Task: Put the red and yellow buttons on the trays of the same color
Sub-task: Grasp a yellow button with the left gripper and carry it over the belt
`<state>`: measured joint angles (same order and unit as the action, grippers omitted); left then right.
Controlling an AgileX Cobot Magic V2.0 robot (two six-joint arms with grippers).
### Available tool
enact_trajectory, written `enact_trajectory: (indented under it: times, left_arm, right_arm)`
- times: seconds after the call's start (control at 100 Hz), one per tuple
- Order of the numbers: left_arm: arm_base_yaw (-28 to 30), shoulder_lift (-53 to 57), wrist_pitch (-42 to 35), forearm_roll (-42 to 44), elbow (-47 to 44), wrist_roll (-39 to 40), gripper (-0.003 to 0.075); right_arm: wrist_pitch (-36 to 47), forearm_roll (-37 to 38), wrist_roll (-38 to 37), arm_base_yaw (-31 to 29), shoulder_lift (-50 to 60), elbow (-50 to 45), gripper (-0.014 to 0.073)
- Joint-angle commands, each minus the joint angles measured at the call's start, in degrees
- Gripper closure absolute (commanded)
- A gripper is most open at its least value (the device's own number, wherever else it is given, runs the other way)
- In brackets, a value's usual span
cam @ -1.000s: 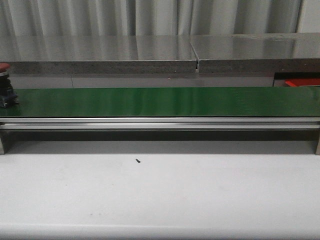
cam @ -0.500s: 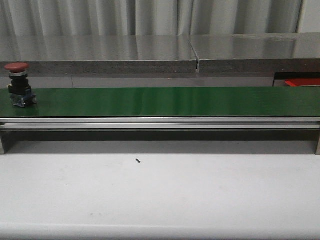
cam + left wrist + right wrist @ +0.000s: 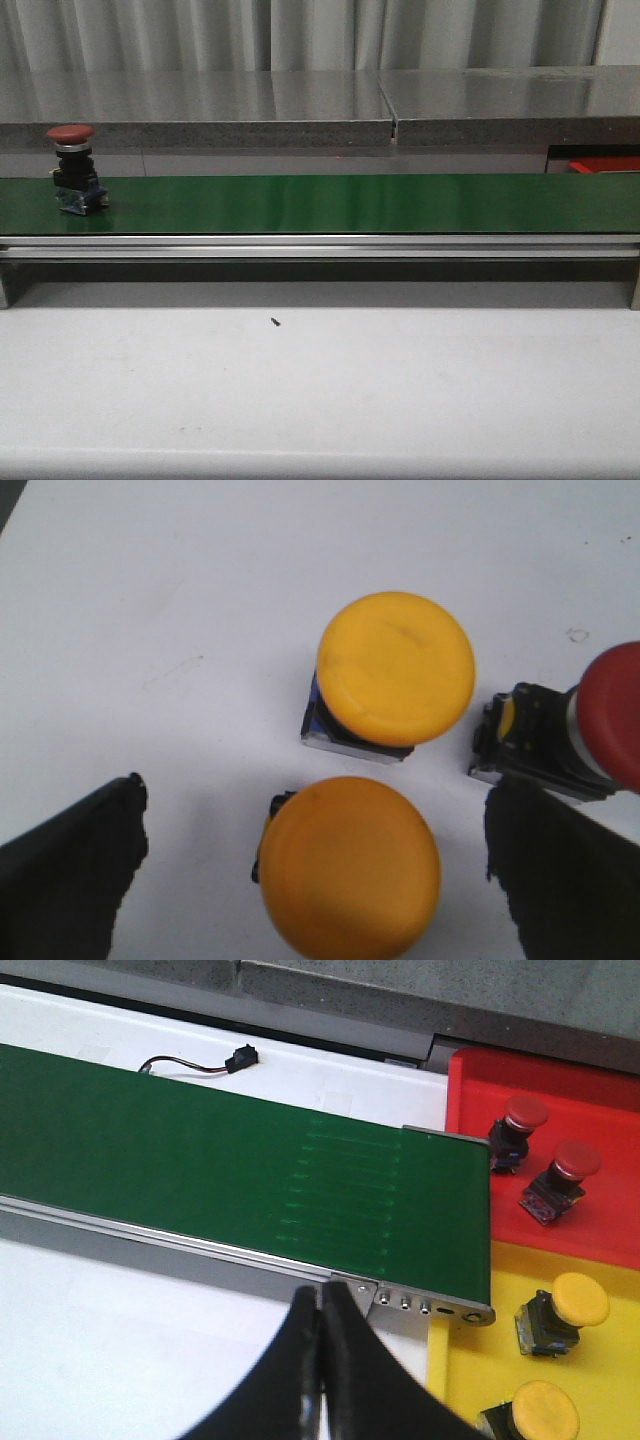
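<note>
now our left gripper (image 3: 310,880) gapes over a yellow button (image 3: 350,865); right gripper (image 3: 320,1360) is pinched together. light, rigid, slick-capped: we'd grip its squarer base.

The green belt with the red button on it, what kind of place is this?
Probably a workshop or lab set up like a small sorting line. A red button rides a green conveyor belt, and red and yellow trays at its end hold sorted buttons.
</note>
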<state>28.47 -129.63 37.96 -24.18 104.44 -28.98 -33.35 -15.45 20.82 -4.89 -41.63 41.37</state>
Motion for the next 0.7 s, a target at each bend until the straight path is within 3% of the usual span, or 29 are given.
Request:
enact_trajectory:
  times: [0.0, 0.17, 0.29, 0.43, 0.58, 0.69]
  left_arm:
    - [0.08, 3.01, -1.47, -1.25, 1.91, 0.57, 0.0171]
    - [0.08, 2.66, -1.47, -1.25, 1.91, 0.57, 0.0492]
    - [0.08, 4.22, -1.23, -1.75, 1.91, 0.57, 0.0642]
    - [-0.24, 8.14, 0.04, -2.33, 1.91, 0.57, 0.0662]
    - [-0.53, 14.04, 6.76, -8.89, 1.91, 0.57, 0.0662]
    - [-2.32, 18.01, 9.82, -8.87, 1.65, 0.57, 0.0663]
  right_arm:
    - [3.58, -0.46, 0.29, 0.13, 0.17, 1.55, 0.0711]
    - [3.58, -0.46, 0.29, 0.13, 0.17, 1.55, 0.0711]
    - [3.58, -0.46, 0.29, 0.13, 0.17, 1.55, 0.0711]
    - [3.58, -0.46, 0.29, 0.13, 0.17, 1.55, 0.0711]
    - [3.58, -0.46, 0.29, 0.13, 0.17, 1.55, 0.0711]
    - [3.58, -0.46, 0.29, 0.13, 0.17, 1.55, 0.0711]
